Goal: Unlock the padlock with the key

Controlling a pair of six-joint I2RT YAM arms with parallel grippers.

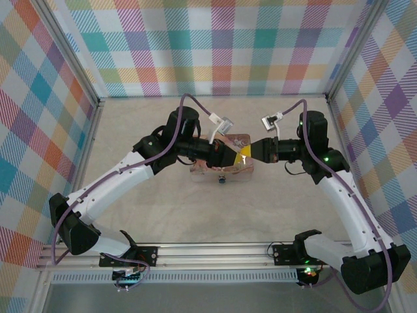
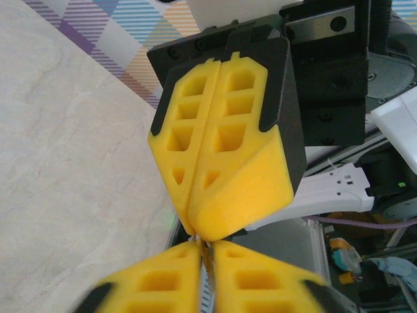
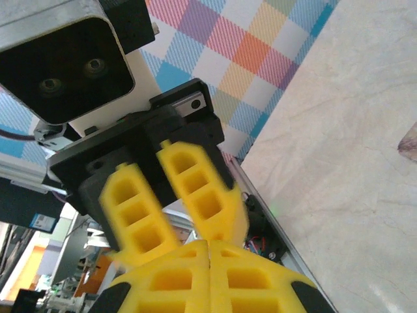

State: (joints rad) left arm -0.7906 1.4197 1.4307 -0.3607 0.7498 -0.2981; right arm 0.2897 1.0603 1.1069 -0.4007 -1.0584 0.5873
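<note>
Left gripper (image 2: 207,254) fingers are a little apart, tip to tip with the shut right gripper (image 2: 195,229); I cannot tell what they pinch. Padlock (image 1: 221,178) lies at the near edge of the tin (image 1: 236,139). Right should hold tight before left lets go.

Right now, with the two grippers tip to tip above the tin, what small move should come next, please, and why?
Probably the left gripper should open fully and back away: its fingers stand slightly apart, while the right gripper is shut, tip to tip with it. What is pinched between them I cannot tell.
</note>
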